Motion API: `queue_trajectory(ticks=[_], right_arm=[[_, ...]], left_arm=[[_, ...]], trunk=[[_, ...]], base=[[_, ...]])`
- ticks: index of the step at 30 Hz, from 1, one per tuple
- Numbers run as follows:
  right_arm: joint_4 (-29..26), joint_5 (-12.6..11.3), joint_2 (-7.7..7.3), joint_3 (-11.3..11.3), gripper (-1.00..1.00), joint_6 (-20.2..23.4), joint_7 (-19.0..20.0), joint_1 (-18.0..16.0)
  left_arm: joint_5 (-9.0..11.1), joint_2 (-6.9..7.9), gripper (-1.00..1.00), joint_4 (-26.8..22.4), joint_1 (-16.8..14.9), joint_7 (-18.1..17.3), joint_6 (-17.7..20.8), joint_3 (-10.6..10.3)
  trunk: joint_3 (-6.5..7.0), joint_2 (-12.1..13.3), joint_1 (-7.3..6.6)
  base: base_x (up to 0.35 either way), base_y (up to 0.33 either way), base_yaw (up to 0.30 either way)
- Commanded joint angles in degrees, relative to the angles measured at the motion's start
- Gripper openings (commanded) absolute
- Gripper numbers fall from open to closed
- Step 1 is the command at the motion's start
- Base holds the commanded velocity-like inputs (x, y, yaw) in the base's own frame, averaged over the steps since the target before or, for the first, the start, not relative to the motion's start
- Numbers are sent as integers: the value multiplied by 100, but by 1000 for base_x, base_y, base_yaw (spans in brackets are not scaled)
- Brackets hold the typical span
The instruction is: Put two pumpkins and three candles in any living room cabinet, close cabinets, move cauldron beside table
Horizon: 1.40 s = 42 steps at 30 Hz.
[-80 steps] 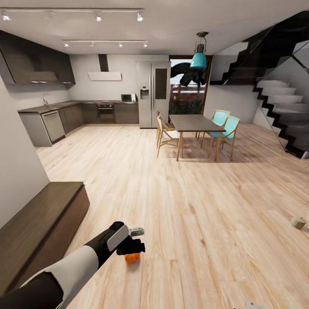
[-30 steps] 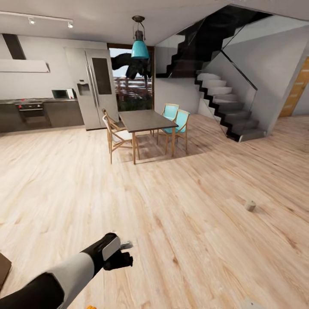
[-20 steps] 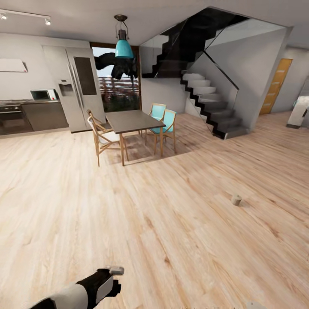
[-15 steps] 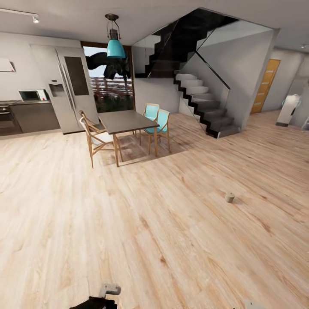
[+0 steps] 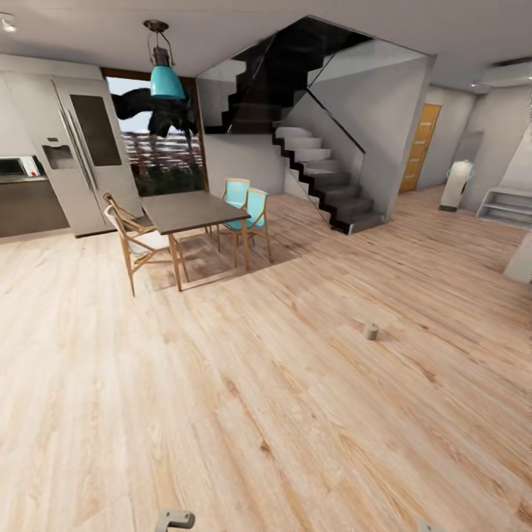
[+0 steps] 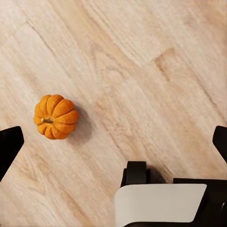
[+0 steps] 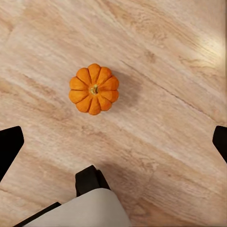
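An orange ribbed pumpkin (image 6: 56,117) lies on the wood floor in the left wrist view, off to one side of my left gripper (image 6: 115,144), which hangs open above the floor. The right wrist view has an orange pumpkin (image 7: 94,89) on the floor ahead of my open right gripper (image 7: 115,144). I cannot tell whether it is the same pumpkin. A small beige candle (image 5: 372,331) stands alone on the floor at the head view's middle right. The cabinet and the cauldron are out of view.
A dark-topped dining table (image 5: 193,210) with wooden and turquoise chairs (image 5: 252,214) stands at the back left, beside a steel fridge (image 5: 81,159). A black staircase (image 5: 318,174) rises behind. White shelves (image 5: 506,207) sit at the far right. Light wood floor spreads between.
The head view has swung to the right, so the long cabinet and the kitchen have slid out at the left. My left arm has dropped almost out of the head view.
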Motion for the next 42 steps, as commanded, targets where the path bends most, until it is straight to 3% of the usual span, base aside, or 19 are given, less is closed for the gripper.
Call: queue_trajectory(ticks=[1,7,10,12,14,15,18,42], right_arm=[[-2,2,-2,0,100,-1,0,1],[-9,11,3,9,100,7,0,3],[-14,108,111,25,100,16,1,3],[-15,419,197,65,100,12,1,3],[-9,998,298,107,100,2,-4,5],[-8,1171,329,114,100,0,-6,7],[-7,1419,388,122,100,-3,-8,11],[11,1519,360,129,100,-51,67,133]], left_arm=[[4,7,100,2,2,-1,1,1],[50,118,100,0,71,-1,-5,39],[428,146,100,4,155,-2,-47,57],[688,149,100,4,185,-2,-151,56],[842,151,100,5,210,-3,-339,56],[869,151,100,5,215,-4,-384,56],[908,151,100,5,225,-2,-447,56],[908,144,100,12,250,-10,-453,52]], trunk=[[0,0,0],[0,0,0],[-2,0,0],[-6,0,0],[-12,0,0],[-15,0,0],[-24,0,0],[-32,0,0]], base=[[60,39,-52],[215,154,-13],[260,183,14],[151,94,135],[57,35,220],[25,15,249],[11,5,264],[310,0,26]])
